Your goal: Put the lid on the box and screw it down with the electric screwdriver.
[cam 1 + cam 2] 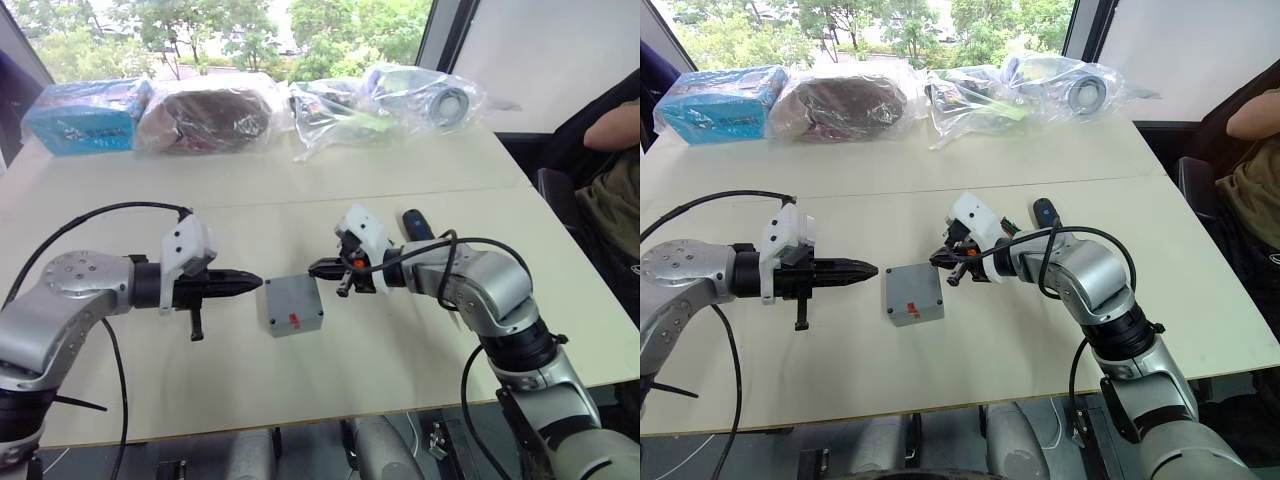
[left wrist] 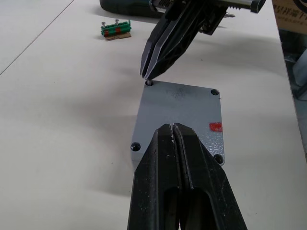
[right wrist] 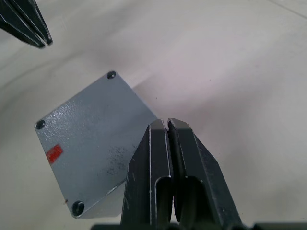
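The small grey box (image 1: 293, 305) sits mid-table between my two grippers. Its flat top plate, which looks like the lid (image 2: 177, 108), lies flush on it and has corner holes and a red mark (image 2: 215, 126). My left gripper (image 1: 257, 282) is shut and empty, pointing at the box's left side from just short of it. My right gripper (image 1: 314, 268) is shut, its tip at the far corner hole (image 2: 149, 82), where a small screw head seems to show. The dark blue electric screwdriver (image 1: 415, 222) lies on the table behind my right wrist.
A green connector block (image 2: 115, 30) lies beyond the box near the screwdriver. Plastic-wrapped bundles (image 1: 210, 115) and a blue box (image 1: 85, 115) line the table's far edge. A person's arm (image 1: 615, 125) is at the far right, beyond the table's right edge.
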